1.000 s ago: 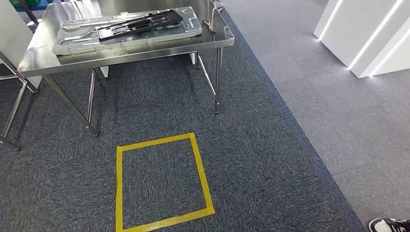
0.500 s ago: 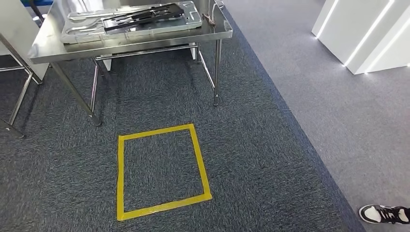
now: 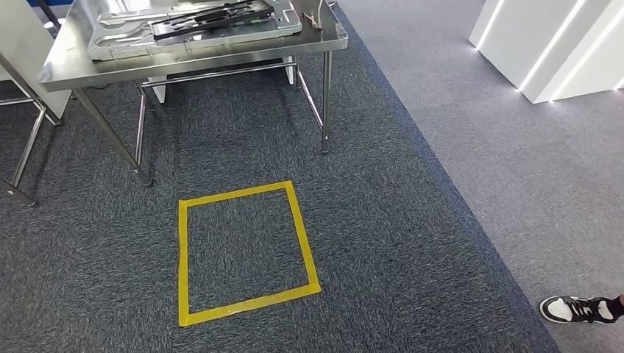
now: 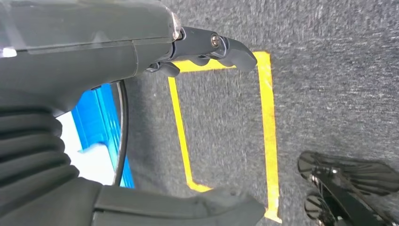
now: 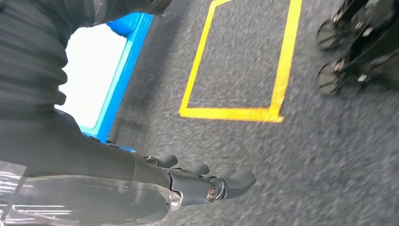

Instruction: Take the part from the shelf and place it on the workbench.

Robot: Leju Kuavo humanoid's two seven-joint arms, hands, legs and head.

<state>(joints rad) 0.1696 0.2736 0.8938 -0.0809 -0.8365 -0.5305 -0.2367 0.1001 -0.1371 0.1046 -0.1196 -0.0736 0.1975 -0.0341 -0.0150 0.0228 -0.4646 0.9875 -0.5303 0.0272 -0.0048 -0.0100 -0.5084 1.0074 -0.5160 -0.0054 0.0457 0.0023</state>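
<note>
The dark part [image 3: 210, 16] lies in a metal tray [image 3: 118, 45] on the worktop [image 3: 88, 68] at eleven o'clock. Left hand [image 4: 207, 47] and right hand [image 5: 202, 181] hang above carpet, fingers loosely extended, holding nothing.

bright, even | table [image 3: 184, 62] glare | wrist views blurred (carpet)
</note>
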